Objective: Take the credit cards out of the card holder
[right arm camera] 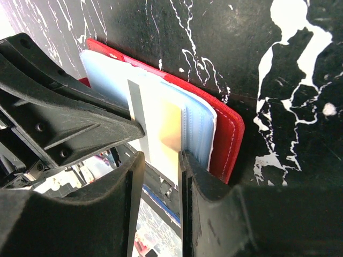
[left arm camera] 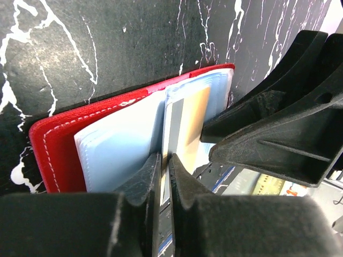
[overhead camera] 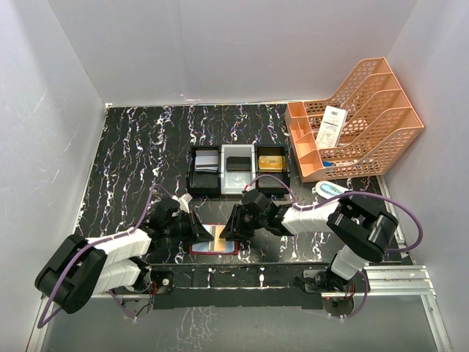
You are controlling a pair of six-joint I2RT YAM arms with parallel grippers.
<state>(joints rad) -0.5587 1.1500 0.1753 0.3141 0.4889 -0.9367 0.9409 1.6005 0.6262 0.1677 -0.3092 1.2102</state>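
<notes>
- I am working on pulling a card out: the red wallet [overhead camera: 212, 250] is lying open between both arms, with a gold card [left arm camera: 188, 120] sticking out.
- The left gripper [left arm camera: 165, 168] is pinching the card's edge. The right gripper [right arm camera: 159, 160] is straddling it; clamped or not, I cannot tell.
- Next, I am judging, calls for a straight slide outward with the wallet pinned.
</notes>
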